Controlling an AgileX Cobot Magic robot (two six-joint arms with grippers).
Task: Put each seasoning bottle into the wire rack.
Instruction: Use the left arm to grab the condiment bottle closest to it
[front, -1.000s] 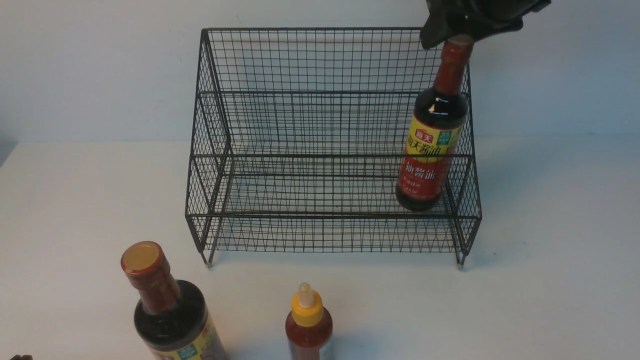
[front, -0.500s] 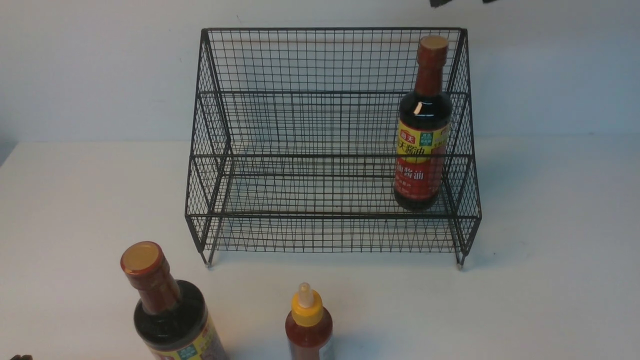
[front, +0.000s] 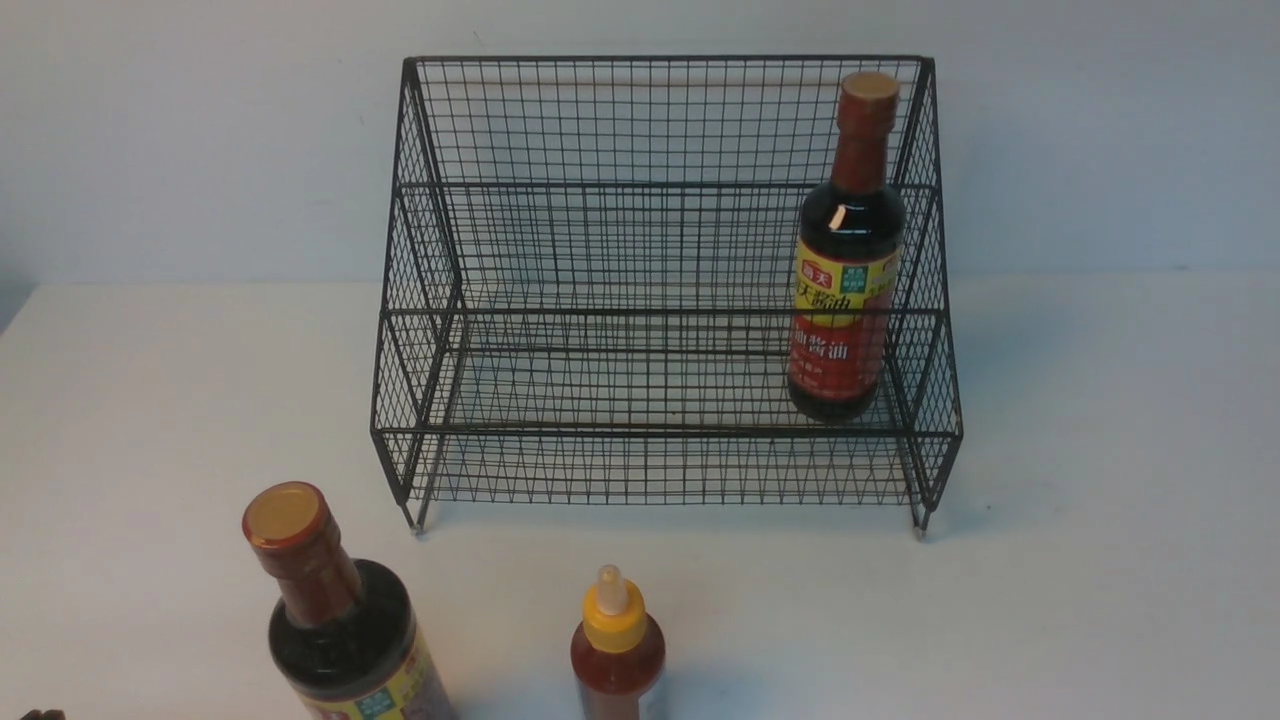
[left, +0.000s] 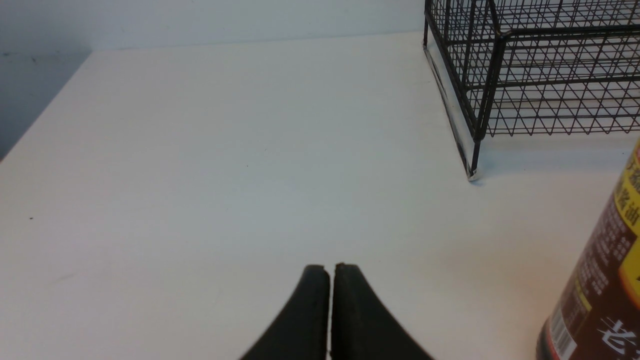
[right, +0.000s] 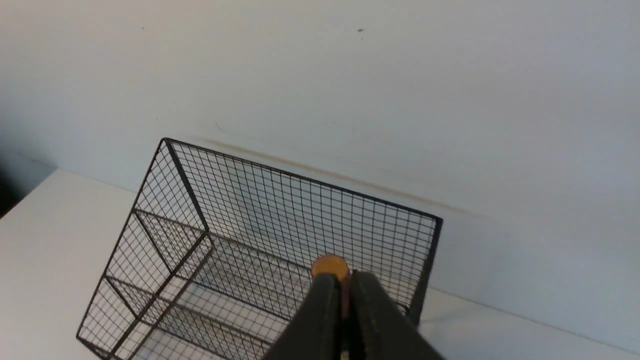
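1. The left gripper (left: 330, 271) is at the near left of the scene, over a bare stretch of the white worktop (front: 1100, 480). Its two dark fingers are pressed together and hold nothing.
2. Just right of it, a tall soy-sauce bottle (front: 338, 625) stands upright on the worktop at the near left edge. It has a tan cap, a red-brown neck and a dark body, and the lower part of its yellow label is cut off by the front view's edge. It is outside the rack, and the left wrist view catches its labelled side (left: 597, 280).
3. The small red sauce bottle (front: 617, 655) with the yellow nozzle cap stands upright at near centre, apart from the tall bottle. It is also on the worktop, in front of the rack.
4. The black wire rack (front: 640, 250) sits at far centre against the pale wall. It has two stepped tiers, the higher one at the back. Its left and middle parts hold no bottles.
5. A second soy-sauce bottle (front: 845, 290) stands upright at the right end of the rack's lower, nearer tier, close to the right side mesh. Nothing grips it.
6. In the right wrist view, the right gripper (right: 341, 281) is high above that bottle's tan cap (right: 330, 266). Its fingers are all but touching, with only a thin slit between them, and hold nothing.
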